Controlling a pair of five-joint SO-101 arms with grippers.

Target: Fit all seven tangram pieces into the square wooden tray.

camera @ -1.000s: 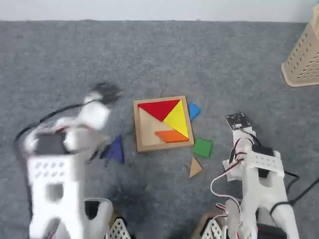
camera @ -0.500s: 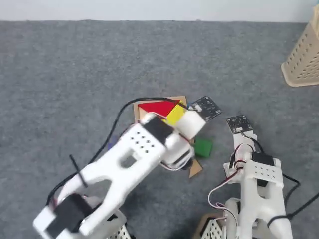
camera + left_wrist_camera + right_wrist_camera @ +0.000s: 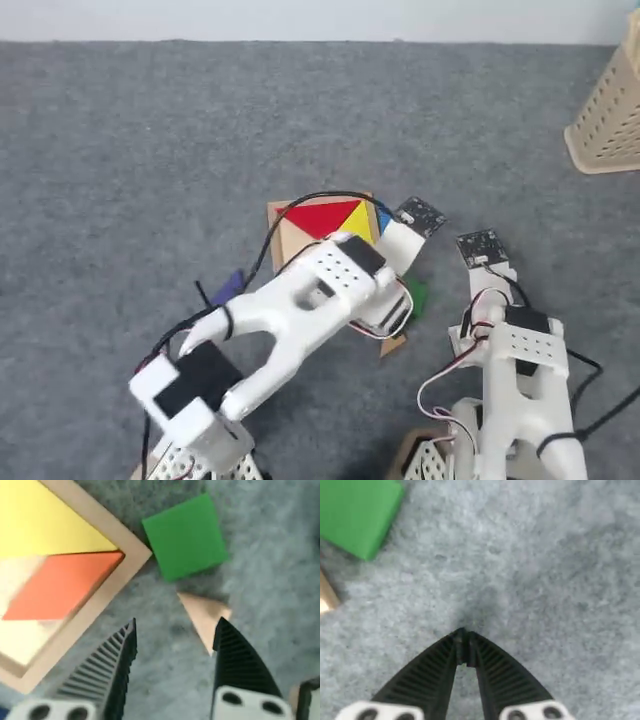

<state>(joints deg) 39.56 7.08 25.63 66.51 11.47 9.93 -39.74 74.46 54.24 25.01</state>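
Note:
The square wooden tray [image 3: 135, 555] holds a yellow triangle [image 3: 45, 525], an orange parallelogram [image 3: 65, 582] and a red triangle [image 3: 320, 217]. My left arm [image 3: 320, 290] stretches across the tray to its right side. My left gripper [image 3: 176, 625] hangs open just above the carpet, by the tray's corner, with the tan triangle [image 3: 205, 617] beside one fingertip and the green square [image 3: 186, 536] just beyond. My right gripper [image 3: 462, 632] is shut and empty over bare carpet, with the green square [image 3: 357, 515] a short way off.
A purple triangle [image 3: 230, 287] lies on the carpet left of the tray. A blue piece [image 3: 384, 216] peeks out at the tray's right edge. The right arm [image 3: 510, 340] stands at the front right. A perforated beige block [image 3: 610, 110] sits at the far right.
My left arm has swung from the left side of the table across the tray to its right side, above the green square and tan triangle. The right arm has stayed put.

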